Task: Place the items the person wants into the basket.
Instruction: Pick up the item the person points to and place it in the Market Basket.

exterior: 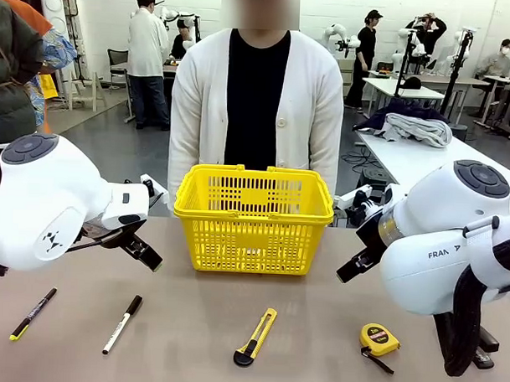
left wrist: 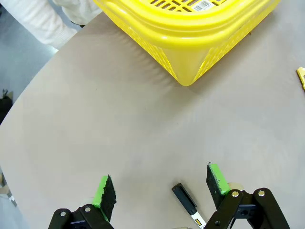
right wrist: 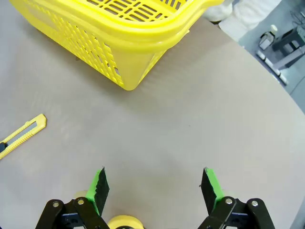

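Note:
The yellow basket [exterior: 252, 216] stands mid-table in front of the person [exterior: 256, 107]. On the near left lie the black pen [exterior: 33, 313] and the white marker [exterior: 122, 324]. A black stapler [exterior: 485, 357] lies at the near right, mostly hidden behind my right arm. My left gripper [exterior: 148, 256] hangs open above the marker, left of the basket. In the left wrist view this gripper [left wrist: 162, 188] is open, with the marker's cap [left wrist: 183, 196] below its fingers and the basket's corner [left wrist: 190, 43] ahead. My right gripper [exterior: 351, 268] hangs open right of the basket; in its wrist view it [right wrist: 155, 186] holds nothing.
A yellow-and-black utility knife [exterior: 256, 336] lies near the front middle, also seen as the knife [right wrist: 21, 136] from the right wrist. A round yellow tape measure [exterior: 379, 339] lies right of it, below the right gripper as the tape measure [right wrist: 123, 223]. Bare table surrounds the basket [right wrist: 124, 43].

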Robot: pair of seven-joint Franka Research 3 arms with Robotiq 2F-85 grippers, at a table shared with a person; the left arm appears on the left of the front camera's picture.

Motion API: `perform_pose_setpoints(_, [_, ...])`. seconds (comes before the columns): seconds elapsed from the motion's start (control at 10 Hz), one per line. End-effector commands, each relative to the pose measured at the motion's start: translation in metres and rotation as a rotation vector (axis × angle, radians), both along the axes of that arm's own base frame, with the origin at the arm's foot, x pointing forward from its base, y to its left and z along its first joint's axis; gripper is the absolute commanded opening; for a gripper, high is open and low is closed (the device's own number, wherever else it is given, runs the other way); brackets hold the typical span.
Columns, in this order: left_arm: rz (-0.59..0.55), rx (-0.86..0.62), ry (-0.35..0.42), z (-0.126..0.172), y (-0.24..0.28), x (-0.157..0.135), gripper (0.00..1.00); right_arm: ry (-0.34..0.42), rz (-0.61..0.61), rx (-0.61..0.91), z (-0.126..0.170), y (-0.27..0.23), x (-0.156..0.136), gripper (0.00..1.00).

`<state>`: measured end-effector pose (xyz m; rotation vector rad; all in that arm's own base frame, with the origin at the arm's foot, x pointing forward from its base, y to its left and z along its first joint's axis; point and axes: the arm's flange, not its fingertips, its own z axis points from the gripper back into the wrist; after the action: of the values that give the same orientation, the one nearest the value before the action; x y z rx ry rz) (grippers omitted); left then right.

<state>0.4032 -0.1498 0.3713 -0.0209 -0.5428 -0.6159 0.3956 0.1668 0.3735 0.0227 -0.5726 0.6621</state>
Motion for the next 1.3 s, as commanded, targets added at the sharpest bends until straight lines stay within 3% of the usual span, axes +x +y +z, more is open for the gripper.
perform_pose_setpoints(0.0, [0.000, 0.000, 0.000, 0.000, 0.000, 0.000, 1.00, 0.000, 0.000, 0.000, 0.000, 0.000, 0.000, 1.00])
perform_pose_setpoints(0.1, [0.016, 0.054, -0.017, 0.040, 0.000, -0.011, 1.00, -0.012, 0.008, -0.049, 0.028, -0.002, -0.022, 1.00])
perform_pose_setpoints(0.3, [0.014, 0.063, 0.031, 0.124, 0.000, -0.020, 1.00, -0.021, -0.021, -0.097, 0.099, -0.013, -0.057, 1.00])
perform_pose_setpoints(0.4, [-0.008, 0.101, 0.056, 0.150, -0.005, -0.019, 1.00, -0.027, -0.049, -0.100, 0.129, -0.016, -0.067, 1.00])
perform_pose_setpoints(0.6, [-0.006, 0.138, 0.037, 0.198, -0.014, -0.024, 1.00, -0.047, -0.065, -0.115, 0.187, -0.014, -0.092, 1.00])
perform_pose_setpoints(0.9, [0.005, 0.156, 0.010, 0.225, -0.023, -0.030, 1.00, -0.097, -0.070, -0.115, 0.230, -0.009, -0.122, 1.00])
perform_pose_setpoints(1.2, [-0.038, 0.130, 0.012, 0.231, -0.021, -0.035, 1.00, -0.096, -0.054, -0.103, 0.235, -0.017, -0.123, 1.00])
